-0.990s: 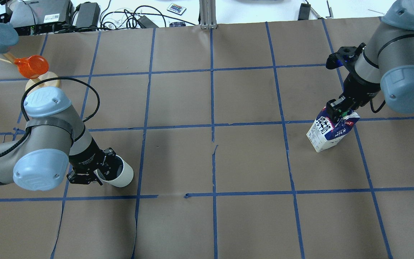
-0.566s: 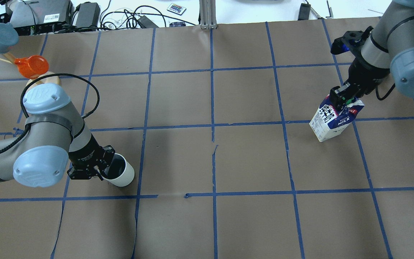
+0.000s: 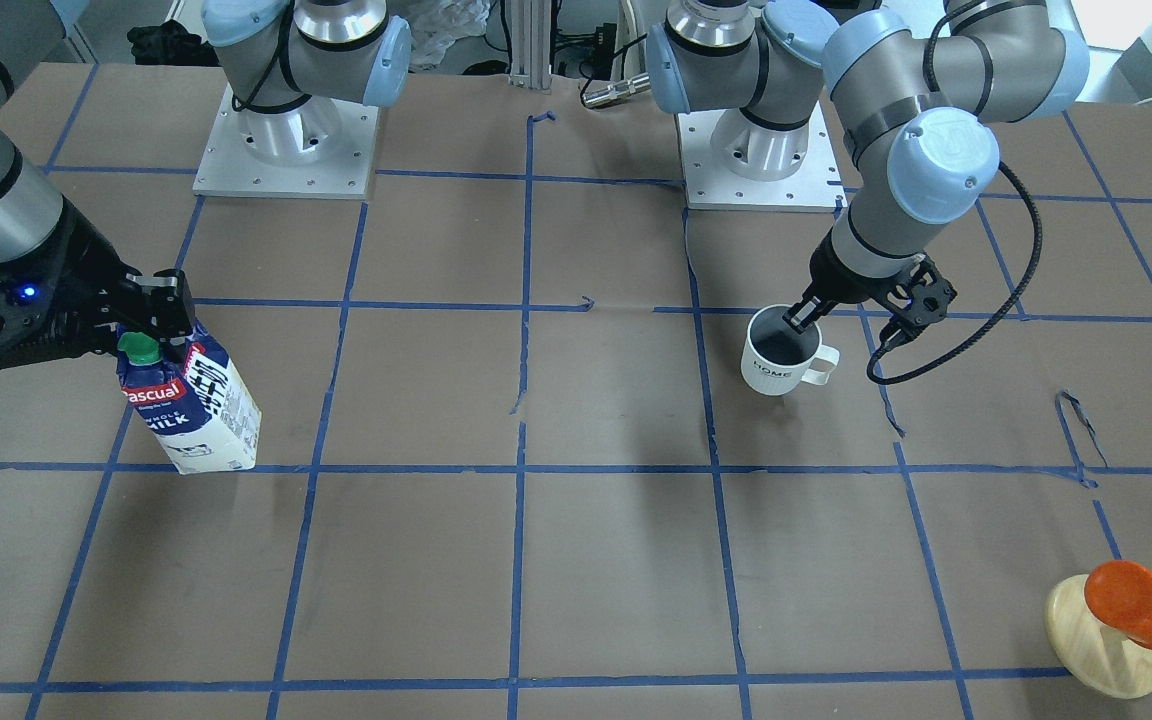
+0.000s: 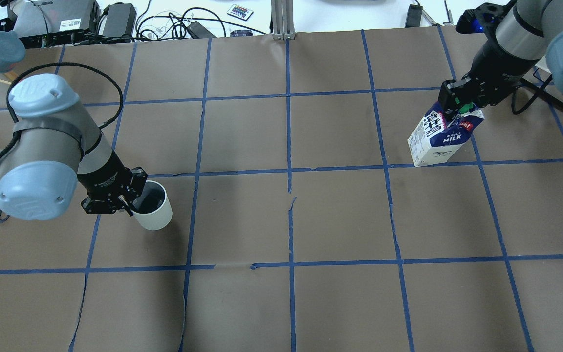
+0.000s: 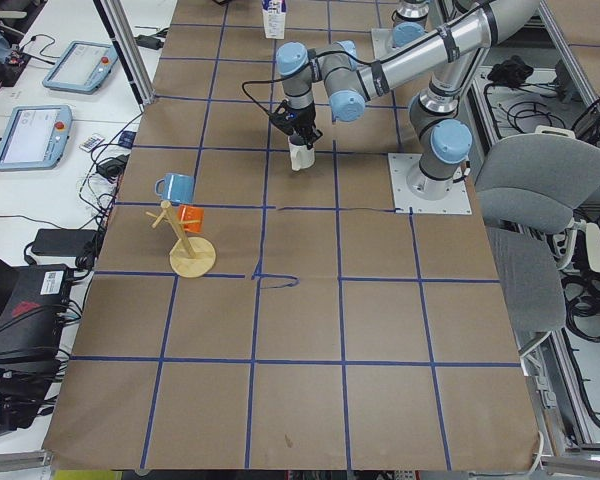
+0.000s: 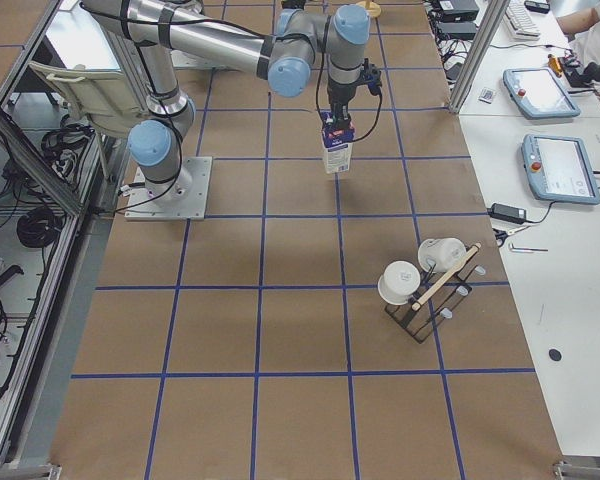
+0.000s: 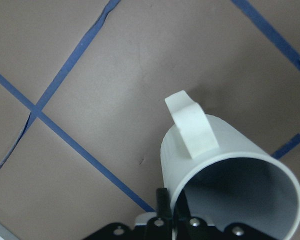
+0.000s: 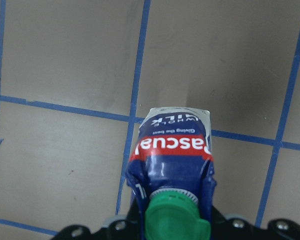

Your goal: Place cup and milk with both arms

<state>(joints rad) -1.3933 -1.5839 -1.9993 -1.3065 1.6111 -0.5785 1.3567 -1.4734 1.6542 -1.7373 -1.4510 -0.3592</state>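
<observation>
Cup [image 4: 155,220] rim pinched, milk carton [image 4: 437,143] capped

SETTING: robotics lab | robot arms [image 3: 921,150] bolted to steel base plates [image 3: 226,175] on a table [image 4: 242,137] papered brown, gridded in blue tape [image 4: 289,122] | teach pendants [image 6: 555,165] on side benches (two at each end) | cables [image 4: 164,22], power bricks [image 4: 118,19], office chair [image 5: 535,185]

Overhead view: white ceramic mug [image 4: 153,215] at middle left, blue-and-white gable-top milk carton [image 4: 438,139] at upper right, well apart.

Both are over the brown paper-covered table [image 4: 286,215]. The left black two-finger gripper [image 4: 132,203] straddles the mug's left rim, one finger inside. The right black two-finger gripper [image 4: 457,108] clamps the tilted carton's top. In the front-facing view, an orange cup hangs on a wooden mug tree at lower right.
</observation>
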